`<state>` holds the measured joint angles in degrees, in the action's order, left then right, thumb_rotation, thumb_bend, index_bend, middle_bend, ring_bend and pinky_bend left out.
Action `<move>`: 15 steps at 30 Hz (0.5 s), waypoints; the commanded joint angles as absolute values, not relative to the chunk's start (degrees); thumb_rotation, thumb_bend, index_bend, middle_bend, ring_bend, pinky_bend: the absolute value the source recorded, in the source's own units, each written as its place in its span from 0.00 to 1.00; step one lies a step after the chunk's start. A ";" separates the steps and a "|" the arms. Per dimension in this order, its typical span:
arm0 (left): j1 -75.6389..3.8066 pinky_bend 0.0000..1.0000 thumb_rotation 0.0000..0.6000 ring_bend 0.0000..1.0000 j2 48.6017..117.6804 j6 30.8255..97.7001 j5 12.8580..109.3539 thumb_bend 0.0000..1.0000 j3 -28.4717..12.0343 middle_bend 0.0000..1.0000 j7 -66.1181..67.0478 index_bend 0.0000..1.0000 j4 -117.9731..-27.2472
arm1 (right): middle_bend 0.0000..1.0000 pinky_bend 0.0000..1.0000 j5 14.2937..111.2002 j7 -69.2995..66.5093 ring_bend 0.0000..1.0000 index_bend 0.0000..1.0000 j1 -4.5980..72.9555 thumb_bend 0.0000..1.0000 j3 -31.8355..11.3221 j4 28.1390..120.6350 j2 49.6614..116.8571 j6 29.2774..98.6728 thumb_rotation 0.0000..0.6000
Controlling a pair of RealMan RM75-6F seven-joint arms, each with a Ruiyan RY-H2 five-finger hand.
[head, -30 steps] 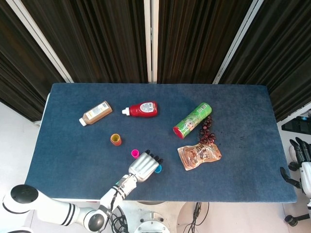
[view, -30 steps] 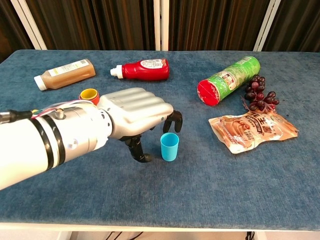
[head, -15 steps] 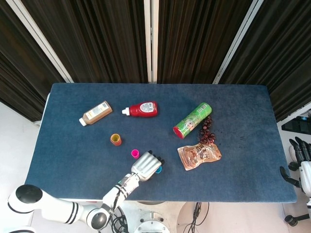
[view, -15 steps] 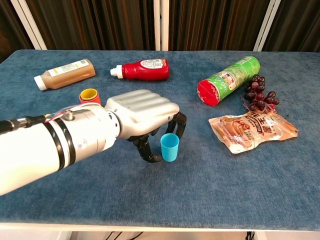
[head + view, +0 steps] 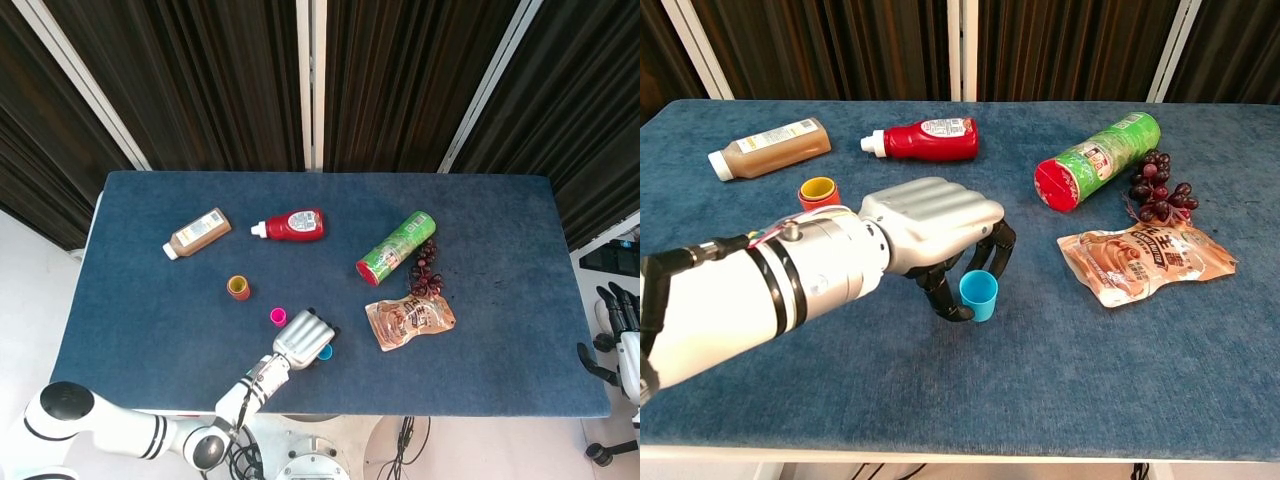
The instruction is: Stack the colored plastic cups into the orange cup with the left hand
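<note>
We see the blue cup point(image 5: 980, 295) near the front edge of the bench point(image 5: 1060, 400), tipped slightly toward our left hand point(image 5: 930, 225). The dark fingers point(image 5: 1002, 242) curl down around it: one sits behind the rim and the thumb presses against its near side, so the left hand grips the blue cup. From the head view the same cup point(image 5: 325, 351) peeks out just beside the silver back of that hand point(image 5: 303, 338).

The pink cup point(image 5: 278, 317) stands upright just beyond the hand, apart from it; the chest view hides it behind the arm. Farther back and to the left stands the orange cup point(image 5: 819, 190), upright with a yellow inside, well apart from the blue one.

Toward the far side lie a brown bottle point(image 5: 768, 146) with a white cap and a red ketchup bottle point(image 5: 923, 139), both on their sides. To the right a green canister point(image 5: 1097, 160) lies on its side with its red end facing us, a bunch of dark grapes point(image 5: 1158, 198) touching it, and a flat orange snack pouch point(image 5: 1145, 262) just in front of the grapes.

Our right hand point(image 5: 620, 325) hangs off the bench at the far right edge of the head view, dark fingers apart and holding nothing.
</note>
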<state>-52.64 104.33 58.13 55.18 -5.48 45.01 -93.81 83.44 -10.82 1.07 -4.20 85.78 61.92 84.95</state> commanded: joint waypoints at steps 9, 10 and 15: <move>-49.51 0.42 1.00 0.56 94.07 66.03 57.37 0.25 -7.67 0.54 45.06 0.51 -108.94 | 0.00 0.00 83.74 -10.97 0.00 0.00 0.94 0.28 -4.21 85.94 61.67 85.31 1.00; -49.30 0.42 1.00 0.56 93.05 66.89 57.61 0.25 -8.08 0.54 45.35 0.51 -109.58 | 0.00 0.00 83.86 -10.87 0.00 0.00 0.94 0.28 -4.18 86.02 61.69 85.35 1.00; -49.03 0.42 1.00 0.56 88.72 67.88 53.25 0.25 -11.90 0.54 44.44 0.51 -108.16 | 0.00 0.00 84.70 -10.16 0.00 0.00 0.93 0.28 -3.80 86.62 61.86 85.64 1.00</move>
